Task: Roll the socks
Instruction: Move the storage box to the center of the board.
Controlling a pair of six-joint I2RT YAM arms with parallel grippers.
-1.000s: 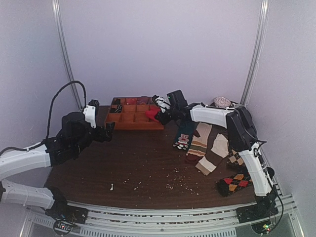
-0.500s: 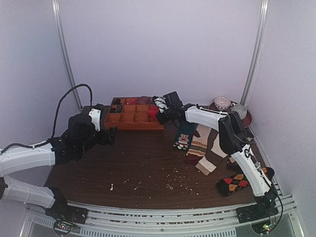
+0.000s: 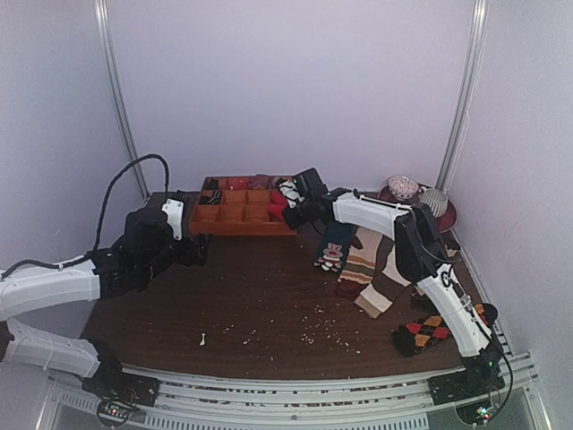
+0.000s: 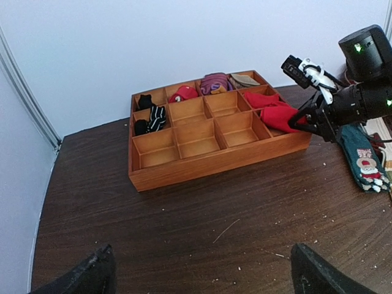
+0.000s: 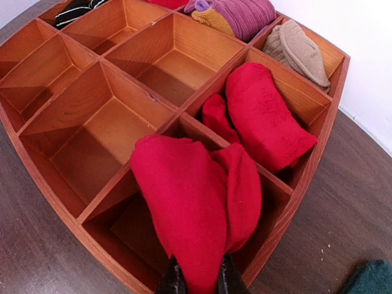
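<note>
Progress looks well along, to my eye: the socks (image 5: 190,202) are already a compact red bundle, pinched at the near end by the right claw (image 5: 196,278), whose fingers are clamped tight on the fabric. The bundle sticks out directly ahead of that claw, over the nearest corner compartment of the wooden tray (image 4: 214,162). From the wrist view I cannot tell whether its underside touches the compartment floor or hangs just above it. One compartment farther out from the claw lies a second red bundle (image 5: 263,122), with a beige roll (image 5: 242,15) beyond that. So the rolling itself seems done. What is left, I would judge, is to lower the bundle fully into its compartment, let go and draw the arm back. The left claw (image 4: 202,278) is spread wide and holds nothing; it hovers over bare desk (image 4: 184,226), with the tray well ahead of it and the right claw ahead and off to its right. A teal sock (image 4: 366,160) lies flat on the desk just below the right claw, not part of this job.
</note>
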